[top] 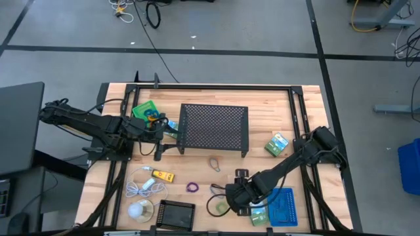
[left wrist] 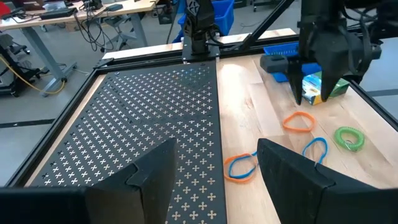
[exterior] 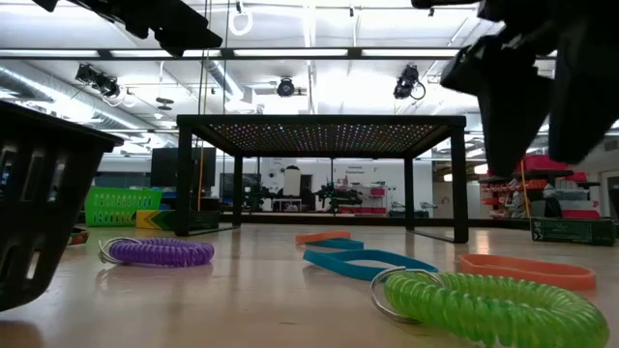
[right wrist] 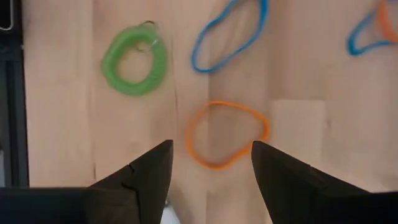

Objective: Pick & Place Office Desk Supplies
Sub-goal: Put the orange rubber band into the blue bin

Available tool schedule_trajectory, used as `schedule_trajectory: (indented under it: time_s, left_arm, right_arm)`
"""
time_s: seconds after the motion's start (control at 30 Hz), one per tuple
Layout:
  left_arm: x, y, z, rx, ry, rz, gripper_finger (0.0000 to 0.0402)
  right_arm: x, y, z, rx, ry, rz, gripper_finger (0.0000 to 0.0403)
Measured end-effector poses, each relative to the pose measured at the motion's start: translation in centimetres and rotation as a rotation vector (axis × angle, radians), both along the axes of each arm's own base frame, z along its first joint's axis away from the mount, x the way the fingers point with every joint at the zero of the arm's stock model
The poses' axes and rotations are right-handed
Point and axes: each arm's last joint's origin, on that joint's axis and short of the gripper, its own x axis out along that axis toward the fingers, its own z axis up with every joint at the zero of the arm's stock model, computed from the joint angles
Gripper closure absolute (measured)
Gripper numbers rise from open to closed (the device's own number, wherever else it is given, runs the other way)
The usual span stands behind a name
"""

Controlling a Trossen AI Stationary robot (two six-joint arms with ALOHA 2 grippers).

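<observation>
Wooden tabletop (top: 210, 167) fills the lower centre of the high view. Lower right of centre, the right gripper (right wrist: 211, 163) hovers with fingers apart and empty, just above an orange loop (right wrist: 226, 134); a green coiled loop (right wrist: 134, 59) lies nearby. At left, the left gripper (left wrist: 214, 168), also spread and empty, reaches toward the black mesh shelf (top: 214, 126).

Bright overhead lighting, soft shadows, blurred foreground low down
</observation>
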Motion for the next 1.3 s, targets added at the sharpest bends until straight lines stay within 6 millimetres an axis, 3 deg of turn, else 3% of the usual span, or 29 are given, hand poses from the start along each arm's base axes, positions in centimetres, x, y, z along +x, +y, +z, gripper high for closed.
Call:
schedule_trajectory:
  time_s: [0.33,0.67,0.87,1.07,1.3]
  left_arm:
    - [0.0,0.0,0.0,0.0,0.0,0.0,0.0173]
    - [0.0,0.0,0.0,0.001,0.001,0.0,0.0173]
    - [0.0,0.0,0.0,-0.001,0.001,0.001,0.0173]
    - [0.0,0.0,0.0,-0.002,0.001,0.001,0.0173]
    - [0.0,0.0,0.0,0.0,0.001,0.001,0.0173]
  right_arm:
    - [0.7,0.9,-3.5,0.021,0.077,0.04,0.0174]
    - [1.1,1.1,-4.9,-0.013,0.076,0.04,0.0183]
    - [1.2,1.1,-5.6,-0.037,0.082,0.028,0.025]
    - [1.1,1.2,-5.7,-0.046,0.079,0.02,0.0385]
    - [0.7,1.5,-5.2,-0.066,0.061,0.002,0.04]
